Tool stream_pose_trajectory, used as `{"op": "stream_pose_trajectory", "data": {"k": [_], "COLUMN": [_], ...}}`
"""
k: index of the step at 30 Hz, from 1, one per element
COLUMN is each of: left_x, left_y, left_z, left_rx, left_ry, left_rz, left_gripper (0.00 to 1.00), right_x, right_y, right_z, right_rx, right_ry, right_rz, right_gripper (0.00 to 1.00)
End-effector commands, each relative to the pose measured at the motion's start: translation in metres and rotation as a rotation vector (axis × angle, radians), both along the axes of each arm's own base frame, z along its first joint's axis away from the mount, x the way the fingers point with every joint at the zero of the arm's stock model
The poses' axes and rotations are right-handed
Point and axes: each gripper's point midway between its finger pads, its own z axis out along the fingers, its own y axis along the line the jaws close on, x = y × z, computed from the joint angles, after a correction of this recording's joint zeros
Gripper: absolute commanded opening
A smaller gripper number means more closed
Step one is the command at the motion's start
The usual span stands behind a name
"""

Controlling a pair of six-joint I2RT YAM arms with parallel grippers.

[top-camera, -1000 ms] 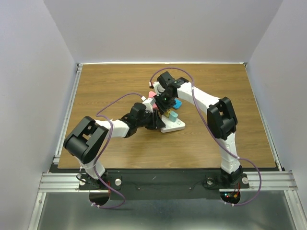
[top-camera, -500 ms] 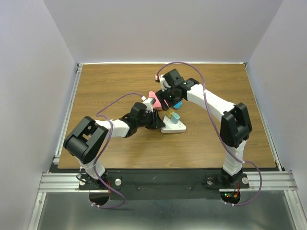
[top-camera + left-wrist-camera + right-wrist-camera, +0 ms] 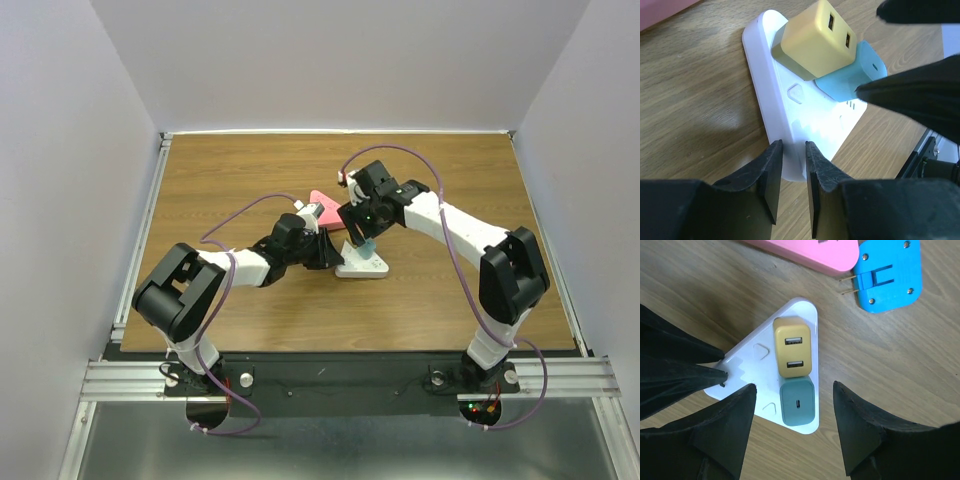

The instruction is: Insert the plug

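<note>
Left tool point(image 3: 793, 152) was almost closed; its two black fingers point(image 3: 771, 180) pinched the rim of the white triangular plastic socket block point(image 3: 794, 310) at one corner, with only a thin slot left between the pads and the rim in it. The block lay flat on the brown wood-grain tabletop point(image 3: 885, 375), roughly mid-tabletop in the top view, with an arm reaching in from each side.

Task item: the teal plastic plug point(image 3: 798, 404) sat on the block's top face near one corner; its end touched the yellow square charger with two USB ports point(image 3: 792, 347), which was also on the block. Both stood square to the face in the right wrist view. How deep the teal plug's pins went could not be told.

Right tool point(image 3: 794, 386) was wide open and held nothing; its fingers straddled the teal plug from above, one on each side and both clear of it in its own camera. In the left wrist view one black fingertip sat right at the teal plug's side; contact could not be told.

A pink flat plastic body point(image 3: 805, 252) lay beyond the block, cut off by the frame edge. A blue plastic plug with two metal prongs point(image 3: 887, 275) lay flat just beside it, prongs pointing toward the pink body, apart from the white block.

In the top view the right tool hid the blue plug, but most of the teal one showed.
</note>
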Motion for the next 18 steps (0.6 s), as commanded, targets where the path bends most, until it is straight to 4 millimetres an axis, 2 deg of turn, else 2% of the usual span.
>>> {"op": "stream_pose_trajectory", "data": {"k": [1,8,12,18], "left_x": [-0.022,-0.024,-0.023,-0.023], "left_y": [0.020,0.021,0.021,0.022], "left_z": [-0.036,-0.037,-0.036,-0.036], "left_rx": [0.131,0.132,0.130,0.132], "left_ry": [0.097,0.101,0.098,0.101], "left_rz": [-0.004,0.002,0.002,0.003], "left_gripper": [0.26,0.26,0.26,0.25], "right_x": [0.002,0.001,-0.002,-0.005], "right_y": [0.002,-0.005,-0.009,-0.017], "right_z": [0.019,0.003,-0.003,-0.012], "right_rx": [0.050,0.029,0.021,0.015], "right_ry": [-0.044,-0.010,0.007,0.032], "right_rz": [-0.006,-0.015,-0.021,-0.033], "right_gripper": [0.68,0.65,0.52,0.49]}}
